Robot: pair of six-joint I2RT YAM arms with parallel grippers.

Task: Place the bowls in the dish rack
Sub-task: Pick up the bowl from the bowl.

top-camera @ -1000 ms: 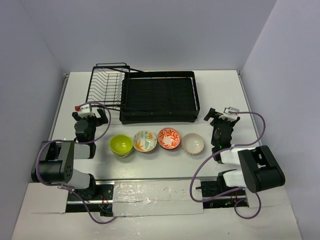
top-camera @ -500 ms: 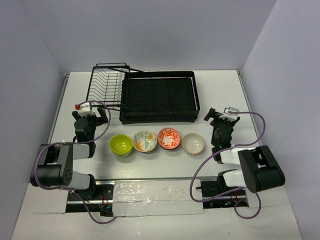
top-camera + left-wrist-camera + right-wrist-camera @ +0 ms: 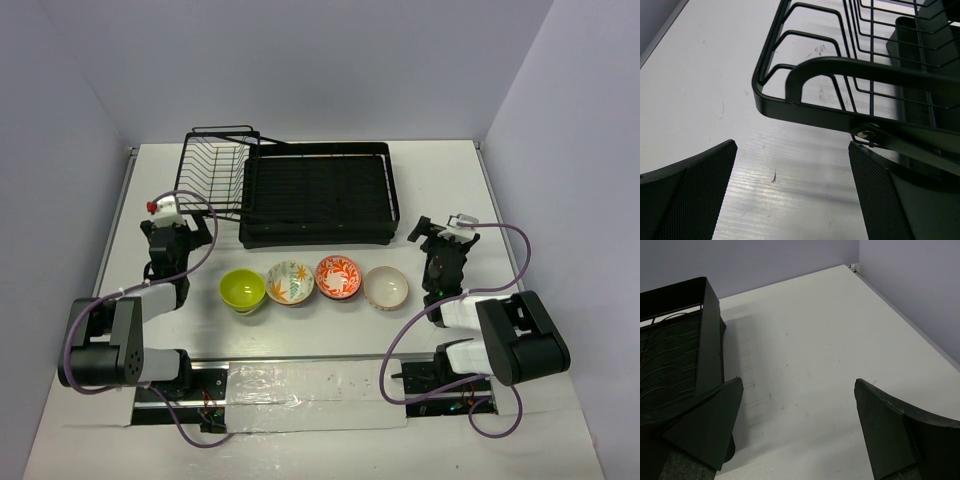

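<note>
Hovering empty with jaws apart, the left gripper [image 3: 180, 233] and right gripper [image 3: 441, 234] flank the bowls [image 3: 290, 282] — a row just near of the rack [image 3: 315, 195], none loaded — so the first pick seemingly comes next: reach inward and grip an end bowl's rim.

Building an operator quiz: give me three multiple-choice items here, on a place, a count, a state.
1. The lime green bowl is: A on the table, before the dish rack; B inside the rack; C stacked on another bowl.
2. The row holds how many bowls: A two; B three; C four.
3. The left hand is: A open, empty; B shut on a bowl; C out of view.
A: it rests on bare tabletop. C: four sit side by side. A: jaws apart, nothing between.
</note>
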